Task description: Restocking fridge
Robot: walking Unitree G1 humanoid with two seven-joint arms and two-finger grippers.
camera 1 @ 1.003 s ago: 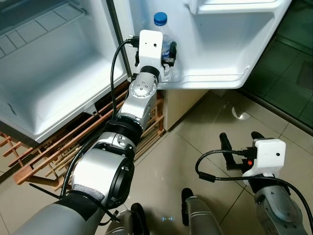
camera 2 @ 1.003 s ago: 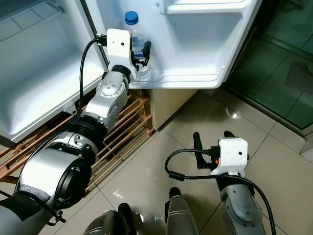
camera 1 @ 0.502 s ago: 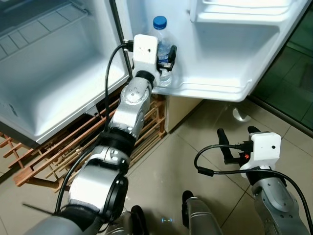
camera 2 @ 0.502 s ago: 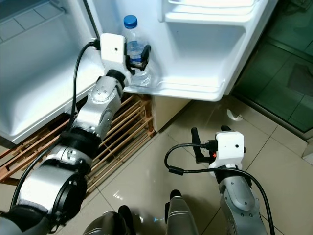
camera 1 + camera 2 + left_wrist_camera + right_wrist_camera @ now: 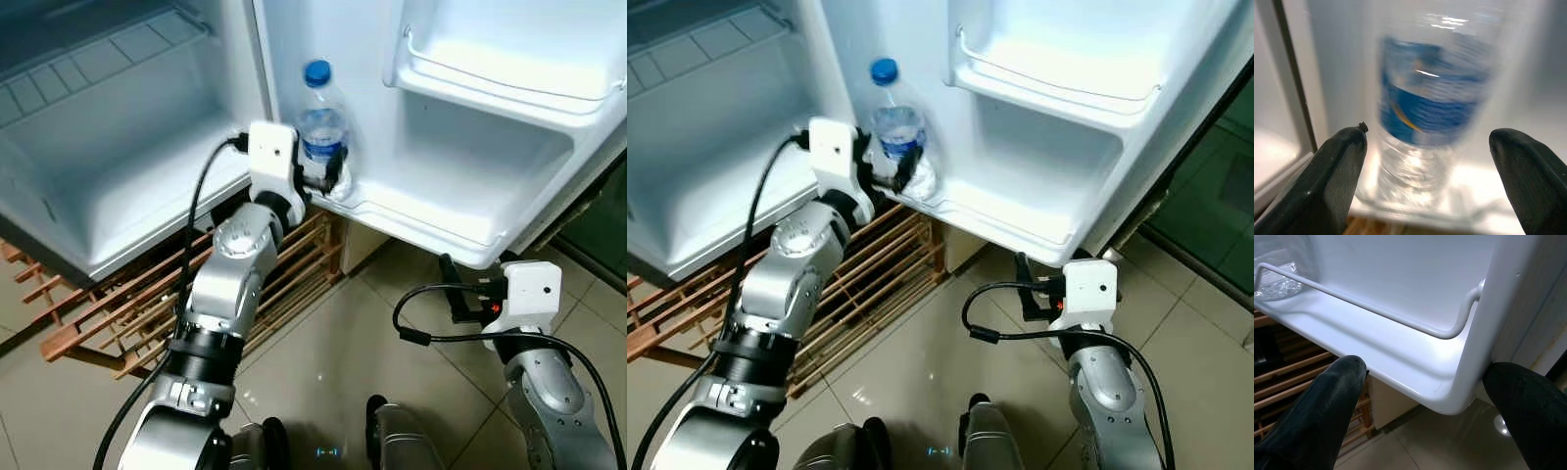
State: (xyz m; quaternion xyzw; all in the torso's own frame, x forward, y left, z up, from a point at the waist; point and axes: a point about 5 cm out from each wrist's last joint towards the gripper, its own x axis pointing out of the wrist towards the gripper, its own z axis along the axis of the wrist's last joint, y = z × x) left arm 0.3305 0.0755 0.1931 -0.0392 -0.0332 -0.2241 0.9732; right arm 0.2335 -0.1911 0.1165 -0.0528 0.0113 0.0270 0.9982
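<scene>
- Left tool (image 5: 325, 182) raised at the lower door shelf (image 5: 460, 230) of the open fridge; its 2 black fingers (image 5: 1332, 176) stand apart, 1 on each side of the water bottle (image 5: 319, 127), not touching it in the wrist view.
- Water bottle upright, blue cap, blue label; it stands in the hinge-side corner of the door shelf, behind the wire rail (image 5: 1376, 311).
- Right tool (image 5: 468, 294) low, just below the door's lower edge; fingers (image 5: 1312, 411) spread wide, holding nothing.
- Upper door shelf (image 5: 509, 83) above.
- Fridge interior (image 5: 118, 166) to the robot's left.
- Wooden rack (image 5: 108, 313) beneath the fridge, on the tiled floor (image 5: 323, 372).
</scene>
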